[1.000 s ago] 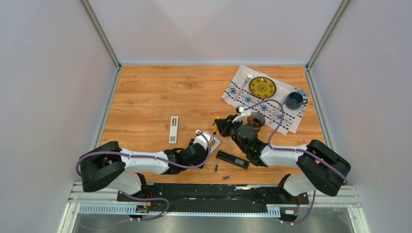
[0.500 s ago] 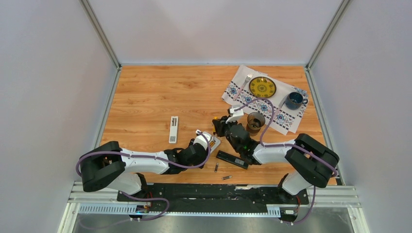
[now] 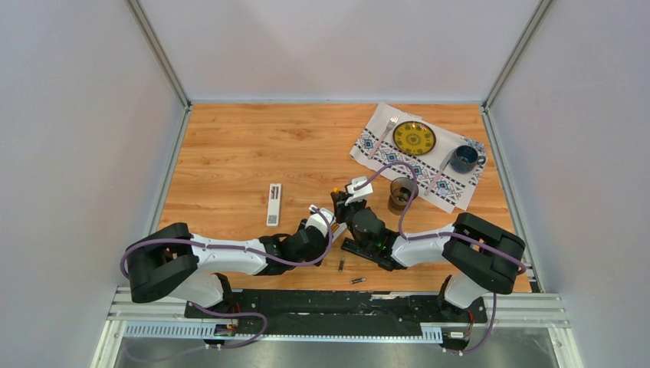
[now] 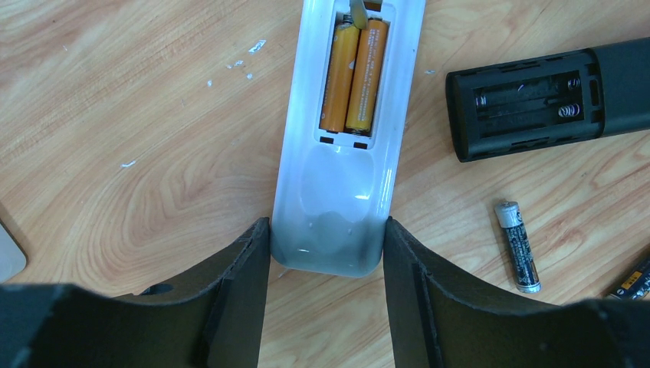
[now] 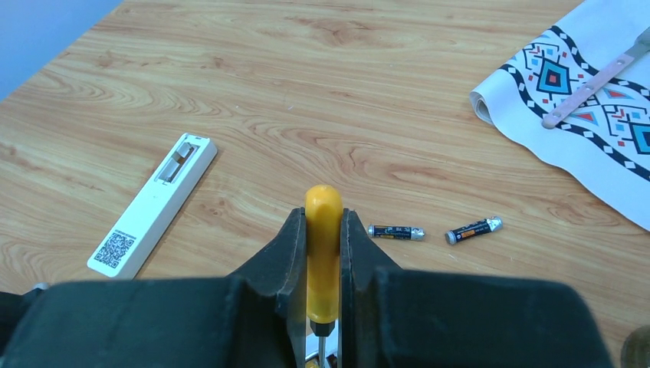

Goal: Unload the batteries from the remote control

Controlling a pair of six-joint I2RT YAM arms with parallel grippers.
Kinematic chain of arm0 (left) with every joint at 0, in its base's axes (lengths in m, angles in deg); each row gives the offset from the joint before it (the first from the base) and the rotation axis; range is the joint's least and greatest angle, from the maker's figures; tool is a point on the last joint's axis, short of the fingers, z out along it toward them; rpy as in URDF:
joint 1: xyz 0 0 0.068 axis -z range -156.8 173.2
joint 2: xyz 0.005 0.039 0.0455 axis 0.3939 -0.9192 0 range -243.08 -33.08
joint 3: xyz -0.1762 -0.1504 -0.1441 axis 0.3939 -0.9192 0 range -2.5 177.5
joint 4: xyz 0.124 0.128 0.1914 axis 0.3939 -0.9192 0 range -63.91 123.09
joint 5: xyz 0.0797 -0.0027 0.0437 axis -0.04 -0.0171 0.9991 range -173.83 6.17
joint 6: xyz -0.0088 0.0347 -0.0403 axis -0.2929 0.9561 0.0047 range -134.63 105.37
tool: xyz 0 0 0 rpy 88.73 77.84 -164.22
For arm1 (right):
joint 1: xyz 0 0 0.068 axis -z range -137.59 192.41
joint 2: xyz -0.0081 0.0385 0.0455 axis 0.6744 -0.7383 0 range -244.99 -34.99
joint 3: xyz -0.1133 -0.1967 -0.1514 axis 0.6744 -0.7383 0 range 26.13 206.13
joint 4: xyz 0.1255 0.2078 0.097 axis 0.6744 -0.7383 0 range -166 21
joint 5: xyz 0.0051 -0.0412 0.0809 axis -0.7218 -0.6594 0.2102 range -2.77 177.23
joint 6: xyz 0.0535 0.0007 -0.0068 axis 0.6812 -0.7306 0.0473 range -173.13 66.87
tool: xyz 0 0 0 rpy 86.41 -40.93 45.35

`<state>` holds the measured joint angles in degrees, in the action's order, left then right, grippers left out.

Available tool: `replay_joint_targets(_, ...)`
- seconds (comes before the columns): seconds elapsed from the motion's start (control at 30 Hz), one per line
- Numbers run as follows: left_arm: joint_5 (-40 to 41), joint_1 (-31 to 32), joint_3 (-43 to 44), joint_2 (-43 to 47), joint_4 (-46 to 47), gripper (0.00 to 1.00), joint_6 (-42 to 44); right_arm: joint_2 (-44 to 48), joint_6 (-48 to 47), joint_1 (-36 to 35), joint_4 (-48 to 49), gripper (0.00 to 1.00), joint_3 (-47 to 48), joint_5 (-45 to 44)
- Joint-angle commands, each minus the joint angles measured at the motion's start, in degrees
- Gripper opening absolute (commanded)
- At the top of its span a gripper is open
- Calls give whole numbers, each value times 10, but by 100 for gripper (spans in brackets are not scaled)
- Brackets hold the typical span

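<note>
Prying step: levering the orange batteries [image 4: 354,75] out of the white remote [image 4: 341,153], judged from the tool tip at the bay's far end.
Right claw [image 5: 323,261]: clamped on the yellow handle of the screwdriver [image 5: 323,253], blade pointing down; the tip [image 4: 357,11] shows at the top of the bay in the left wrist view.
Left claw [image 4: 326,261]: set wide around the near end of the white remote, a finger [image 4: 238,284] close at each side, steadying it; firm contact I cannot confirm.
Orange batteries: two, side by side, seated in the open bay.
Black remote [image 4: 548,96]: beside the white one, toward the desk's near edge, its bay bare, springs showing.
Loose batteries: one dark cell [image 4: 517,245] on the desk just near the black remote, another [image 5: 395,231] lying apart farther out.
Slotted white device: toward the left edge of the desk [image 3: 253,146].
Next move: likely dig the tip under one orange cell's end and lift, while the left claw keeps the remote from sliding.
Risk: the tip could slip off the cell.
</note>
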<state>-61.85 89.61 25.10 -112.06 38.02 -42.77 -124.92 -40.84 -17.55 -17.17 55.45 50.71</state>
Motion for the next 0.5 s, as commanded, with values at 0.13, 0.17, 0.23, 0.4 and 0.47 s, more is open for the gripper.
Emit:
replay_joint_targets(0.13,-54,1,-14,-33,-54,0,-18,-22,-39,-12,59,0,13,-53)
replay_joint_targets(0.17,-53,1,-14,-35,-54,0,-18,-25,-39,-13,60,0,13,-55)
replay_joint_targets(0.23,-54,2,-13,-35,-54,0,-18,-25,-39,-13,74,0,7,-61)
replay_joint_targets(0.4,-55,2,-12,-38,-55,0,-18,-21,-40,-12,74,0,9,-58)
replay_joint_targets(0.47,-55,2,-11,-42,-54,0,-17,-22,-36,-12,74,0,7,-55)
